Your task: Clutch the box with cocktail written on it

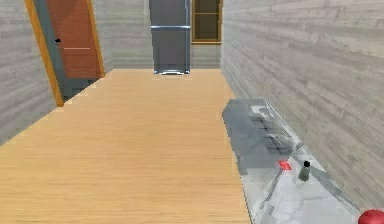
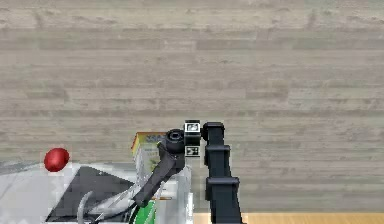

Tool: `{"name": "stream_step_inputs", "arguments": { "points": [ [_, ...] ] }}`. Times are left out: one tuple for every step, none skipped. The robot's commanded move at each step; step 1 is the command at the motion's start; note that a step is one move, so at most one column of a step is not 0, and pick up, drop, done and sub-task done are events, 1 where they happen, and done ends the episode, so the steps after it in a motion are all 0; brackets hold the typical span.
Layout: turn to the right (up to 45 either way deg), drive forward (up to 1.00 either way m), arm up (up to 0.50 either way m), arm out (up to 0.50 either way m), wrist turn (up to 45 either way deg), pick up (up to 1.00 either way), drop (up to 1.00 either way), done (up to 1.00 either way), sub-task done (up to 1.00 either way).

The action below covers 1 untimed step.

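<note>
Arm side view: you see the arm [image 2: 222, 175] standing up against the wall, with the claw [image 2: 130, 196] angled down toward the worktop [image 2: 30, 192].
Box: a pale box [image 2: 147, 147] with a yellowish top and green low on its side stands on the worktop right behind the claw. Its lettering is too small to tell.
Claw state: you cannot tell whether it has hold of anything, since the box sits on a surface at it.
Red ball [image 2: 57, 158]: on the worktop, well apart from the box.
Step in hand: likely lining up on the box.
Your move: set the fingers either side of the box at mid-height, then take hold and lift straight up.
Risk: a sideways nudge could topple the box.
</note>
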Motion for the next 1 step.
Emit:
{"name": "stream_step_inputs", "arguments": {
  "points": [
    [0.0,0.0,0.0,0.0,45.0,0.0,0.0,0.0,0.0]
  ]
}}
